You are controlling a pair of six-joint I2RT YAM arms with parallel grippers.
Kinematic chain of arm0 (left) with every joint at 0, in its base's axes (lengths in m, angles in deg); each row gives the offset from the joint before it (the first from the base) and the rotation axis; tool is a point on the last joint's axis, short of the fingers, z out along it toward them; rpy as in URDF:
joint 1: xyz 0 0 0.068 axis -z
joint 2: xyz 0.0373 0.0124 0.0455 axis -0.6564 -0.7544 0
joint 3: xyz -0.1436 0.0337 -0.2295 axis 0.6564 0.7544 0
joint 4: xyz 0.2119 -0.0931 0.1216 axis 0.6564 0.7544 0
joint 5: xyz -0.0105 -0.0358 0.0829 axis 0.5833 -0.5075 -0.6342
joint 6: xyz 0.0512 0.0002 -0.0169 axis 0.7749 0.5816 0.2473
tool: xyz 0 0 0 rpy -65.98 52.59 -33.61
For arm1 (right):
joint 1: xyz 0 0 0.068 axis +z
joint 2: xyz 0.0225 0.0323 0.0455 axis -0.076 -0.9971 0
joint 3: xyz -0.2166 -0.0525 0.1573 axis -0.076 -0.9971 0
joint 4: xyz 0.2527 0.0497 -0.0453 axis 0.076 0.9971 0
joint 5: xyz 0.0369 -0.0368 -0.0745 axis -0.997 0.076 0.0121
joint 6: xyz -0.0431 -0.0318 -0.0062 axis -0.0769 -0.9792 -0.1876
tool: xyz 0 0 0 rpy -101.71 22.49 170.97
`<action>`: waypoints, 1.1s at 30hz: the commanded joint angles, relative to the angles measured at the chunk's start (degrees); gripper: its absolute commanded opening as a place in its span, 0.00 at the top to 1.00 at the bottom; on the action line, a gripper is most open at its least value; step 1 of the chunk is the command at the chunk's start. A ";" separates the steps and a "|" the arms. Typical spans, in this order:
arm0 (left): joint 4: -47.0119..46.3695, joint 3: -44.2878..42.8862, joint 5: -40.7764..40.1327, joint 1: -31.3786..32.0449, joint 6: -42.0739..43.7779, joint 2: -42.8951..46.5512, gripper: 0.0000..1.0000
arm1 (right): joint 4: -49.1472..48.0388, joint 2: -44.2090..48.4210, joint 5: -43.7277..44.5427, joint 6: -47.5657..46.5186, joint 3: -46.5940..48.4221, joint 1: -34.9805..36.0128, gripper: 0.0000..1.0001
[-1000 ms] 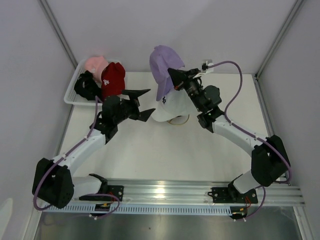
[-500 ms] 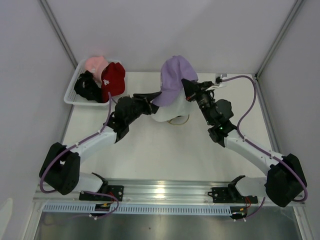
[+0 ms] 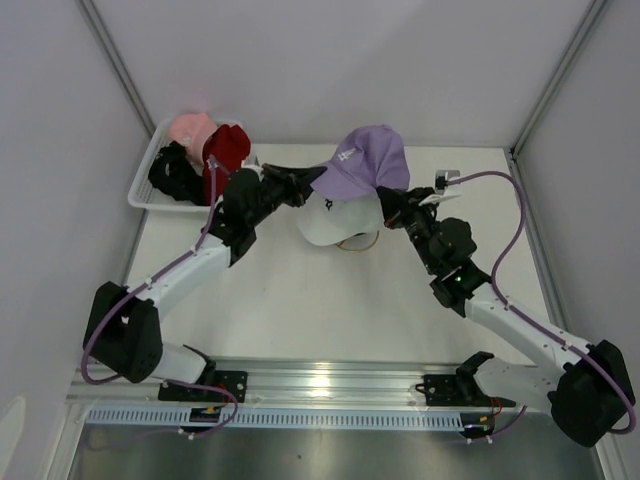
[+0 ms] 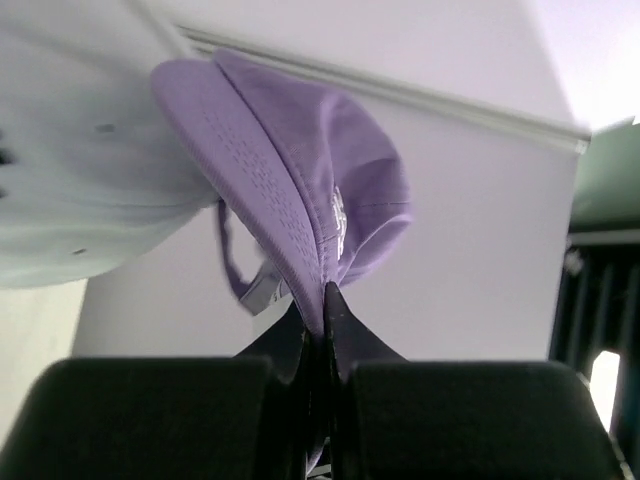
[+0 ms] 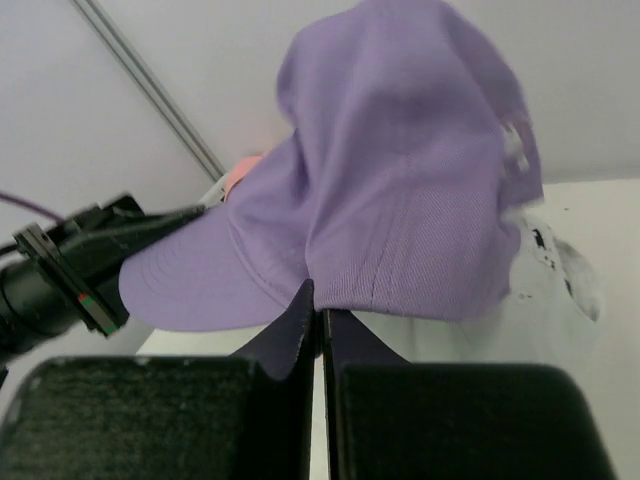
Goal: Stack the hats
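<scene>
The lavender cap [image 3: 365, 160] hangs in the air between the 2 arms, just above the white cap [image 3: 335, 220]. Its small white front logo faces up in the overhead view. The left gripper [image 3: 307, 187] is pinched nearly flat on the edge of the curved brim. In its wrist view the 2 dark fingers [image 4: 350, 340] meet on the brim's rim with only the fabric between them. The right gripper [image 3: 386, 198] is clamped on the lower hem of the crown, on the opposite side. Its wrist view shows both jaws pressed tight on a fold of lavender cloth.

The white cap rests near the middle of the table [image 3: 300, 300], on a gold wire stand [image 3: 358, 243] whose ring shows at the cap's near edge. Whether the lavender cap touches the white one cannot be told.

At the far left corner a white basket [image 3: 141, 172] holds 3 more caps. A pink cap [image 3: 190, 127] lies at the back, a red cap [image 3: 228, 150] beside it, and a black cap [image 3: 172, 173] in front.
</scene>
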 commanded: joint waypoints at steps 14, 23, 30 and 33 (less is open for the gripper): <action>-3.69 -7.78 10.97 -7.92 40.21 0.62 0.99 | 33.70 14.99 -9.43 -2.31 2.84 -6.79 0.16; -23.29 -2.49 21.43 -7.76 30.22 -8.86 0.99 | 42.86 20.09 -5.33 -0.81 6.71 -7.05 0.01; -31.80 -5.21 23.19 -5.91 20.47 -10.10 0.99 | 43.21 20.18 -2.85 -0.99 7.41 -7.40 0.00; -29.82 -8.82 23.19 -4.24 18.35 -10.36 0.99 | 42.86 19.74 -2.85 -0.73 7.50 -7.49 0.00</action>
